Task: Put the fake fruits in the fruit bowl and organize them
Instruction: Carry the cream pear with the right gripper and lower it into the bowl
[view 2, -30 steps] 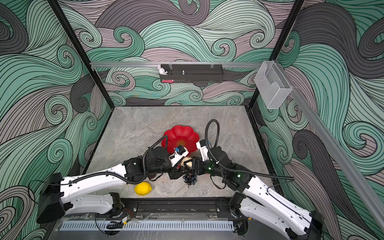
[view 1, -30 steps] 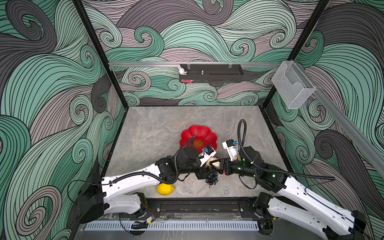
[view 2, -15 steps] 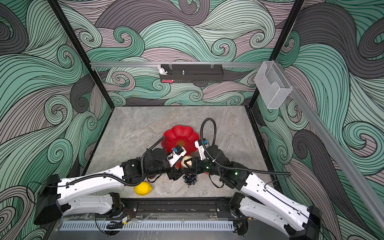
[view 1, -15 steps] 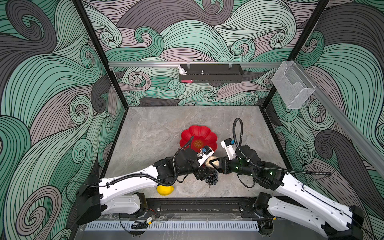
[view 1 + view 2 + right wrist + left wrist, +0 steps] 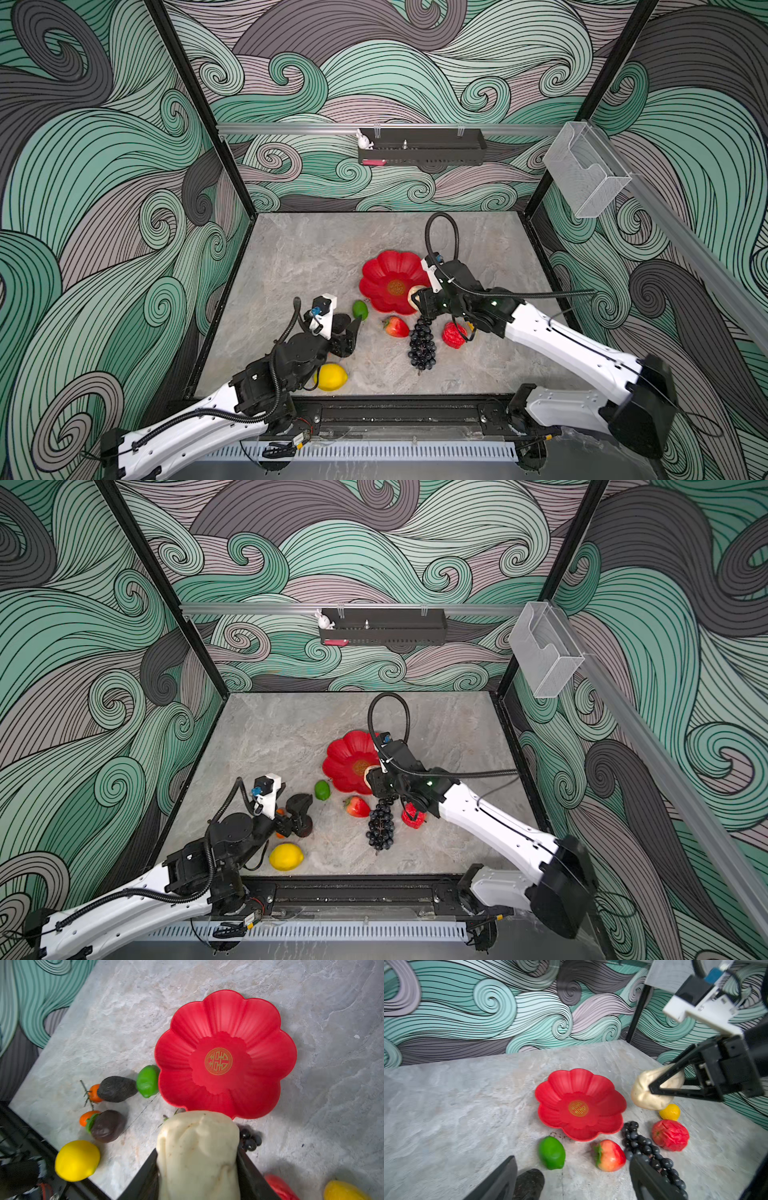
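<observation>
My right gripper (image 5: 197, 1153) was clamped on the cream lumpy fruit (image 5: 643, 1097), holding it off the table at the near right edge of the fruit bowl (image 5: 384, 266). My left gripper (image 5: 573, 1167) had its jaws spread wide, gripping nothing, above a dark avocado (image 5: 529, 1184) (the lime (image 5: 360, 309) lay just beyond, beside the bowl's near left rim). Strawberry (image 5: 396, 326), grape bunch (image 5: 422, 347) and red apple (image 5: 454, 335) lay just near of the bowl, and the lemon (image 5: 331, 377) by the table's near edge
</observation>
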Controlling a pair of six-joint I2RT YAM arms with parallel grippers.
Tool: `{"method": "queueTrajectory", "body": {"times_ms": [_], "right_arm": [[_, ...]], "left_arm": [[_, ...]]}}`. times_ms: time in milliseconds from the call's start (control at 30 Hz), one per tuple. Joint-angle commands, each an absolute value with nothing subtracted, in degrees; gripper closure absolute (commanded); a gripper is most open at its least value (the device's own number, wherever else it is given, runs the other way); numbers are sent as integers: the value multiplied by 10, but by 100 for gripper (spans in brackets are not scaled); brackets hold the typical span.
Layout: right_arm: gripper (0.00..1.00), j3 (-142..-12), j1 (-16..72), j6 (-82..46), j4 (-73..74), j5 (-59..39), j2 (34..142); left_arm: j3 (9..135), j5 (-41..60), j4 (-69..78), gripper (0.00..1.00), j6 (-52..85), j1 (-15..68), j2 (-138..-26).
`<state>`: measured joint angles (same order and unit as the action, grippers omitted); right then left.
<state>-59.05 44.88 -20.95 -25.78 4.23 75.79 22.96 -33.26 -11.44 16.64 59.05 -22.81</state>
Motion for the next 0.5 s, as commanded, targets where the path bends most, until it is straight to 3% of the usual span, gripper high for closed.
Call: {"method": "queueTrajectory", "body": {"times_ms": [0, 467], "right_arm": [[55, -632, 437, -176, -217, 54, 827], [55, -776, 411, -171, -179, 41, 1079]], "left_arm": [[222, -392, -189, 13, 185, 586, -186], [196, -395, -218, 4, 172, 585, -127]]}}
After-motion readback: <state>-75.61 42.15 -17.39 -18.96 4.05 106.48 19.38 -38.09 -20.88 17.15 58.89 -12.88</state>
